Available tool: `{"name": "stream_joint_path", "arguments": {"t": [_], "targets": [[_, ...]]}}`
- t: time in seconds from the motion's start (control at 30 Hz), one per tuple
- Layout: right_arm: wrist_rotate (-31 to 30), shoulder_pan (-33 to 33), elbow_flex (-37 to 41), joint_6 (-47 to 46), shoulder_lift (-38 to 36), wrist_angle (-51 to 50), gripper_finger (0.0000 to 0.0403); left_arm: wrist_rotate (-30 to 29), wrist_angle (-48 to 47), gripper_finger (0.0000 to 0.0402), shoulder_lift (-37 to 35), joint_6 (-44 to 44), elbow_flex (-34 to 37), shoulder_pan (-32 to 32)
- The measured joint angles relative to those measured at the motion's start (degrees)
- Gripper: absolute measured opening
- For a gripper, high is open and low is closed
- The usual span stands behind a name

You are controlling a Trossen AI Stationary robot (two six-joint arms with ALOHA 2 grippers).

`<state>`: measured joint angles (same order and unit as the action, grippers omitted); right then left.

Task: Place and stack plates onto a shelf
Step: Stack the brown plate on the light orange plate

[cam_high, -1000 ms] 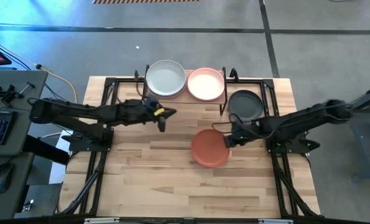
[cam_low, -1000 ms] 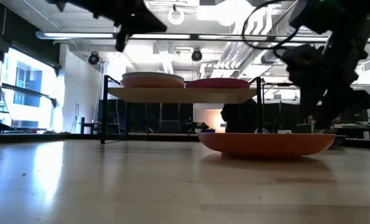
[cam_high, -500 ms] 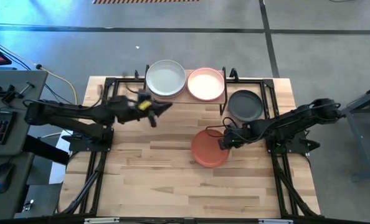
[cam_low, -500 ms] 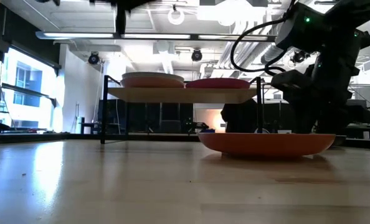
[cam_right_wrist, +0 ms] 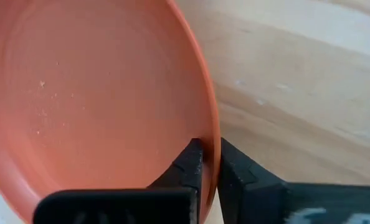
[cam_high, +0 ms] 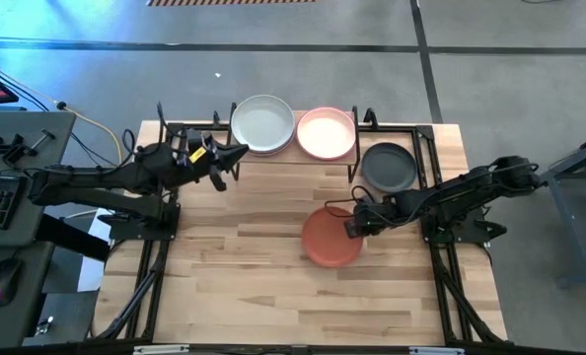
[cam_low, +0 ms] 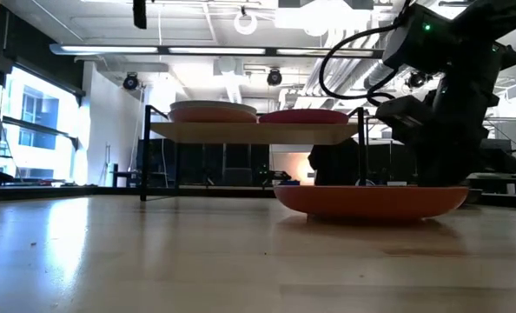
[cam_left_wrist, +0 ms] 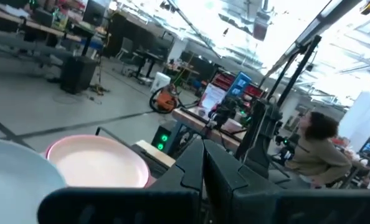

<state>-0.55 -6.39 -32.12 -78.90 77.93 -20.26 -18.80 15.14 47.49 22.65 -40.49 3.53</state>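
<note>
A terracotta plate point(cam_high: 329, 238) lies flat on the tabletop, with my right gripper point(cam_high: 355, 225) shut on its right rim. In the low view this plate point(cam_low: 371, 201) sits in front of the shelf point(cam_low: 258, 132). On the shelf rest a pale grey-white plate point(cam_high: 263, 124) and a light pink plate point(cam_high: 327, 133). A dark grey plate point(cam_high: 388, 166) lies on the table just right of the shelf. My left gripper point(cam_high: 229, 158) is shut and empty, raised near the shelf's left end. My right gripper pinches the terracotta plate's right rim point(cam_right_wrist: 211, 132), one finger point(cam_right_wrist: 190, 163) inside the plate and the other point(cam_right_wrist: 238, 171) outside it. The fingers come steeply from above, slanting in from the table's right. The plate rests level on the table.
The shelf's black legs point(cam_high: 353, 170) stand beyond the terracotta plate and left of the dark grey plate. Bare wood point(cam_high: 244, 281) stretches across the table's near half. A person point(cam_left_wrist: 319, 152) sits at a desk in the room beyond the table.
My right gripper has sunk onto the terracotta plate's right rim and shut on it; the plate stays on the table. My left gripper, still shut, has risen and drawn back toward the table's left and far edge.
</note>
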Motion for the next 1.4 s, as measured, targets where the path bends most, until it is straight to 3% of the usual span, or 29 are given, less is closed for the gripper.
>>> {"name": "stream_joint_path", "arguments": {"t": [0.3,0.5,0.77,0.93,1.2,1.4], "targets": [[7.13,0.0,-1.91,5.19,0.0,0.73,0.0001,0.29,-0.61,0.0,0.29,1.1,0.0,-0.22],[14.12,-0.02,-9.55,13.68,-2.27,-0.89,0.0,0.3,-0.59,0.0,0.28,1.14,0.0,-0.22],[15.7,2.17,-21.8,24.03,-6.78,-11.99,0.0,0.14,-0.81,0.0,0.34,0.85,0.0,-0.22],[15.61,7.98,-24.87,28.02,-11.02,-19.76,0.0,0.06,-0.81,0.0,0.34,0.81,0.0,-0.22],[15.85,22.77,-23.43,28.46,-22.48,-28.83,0.0,0.0,-0.8,0.0,0.41,1.15,0.0,-0.22],[14.92,31.14,-23.4,25.1,-24.98,-29.23,0.0,-3.18,-0.72,0.0,0.61,1.41,0.02,-0.22]]}}
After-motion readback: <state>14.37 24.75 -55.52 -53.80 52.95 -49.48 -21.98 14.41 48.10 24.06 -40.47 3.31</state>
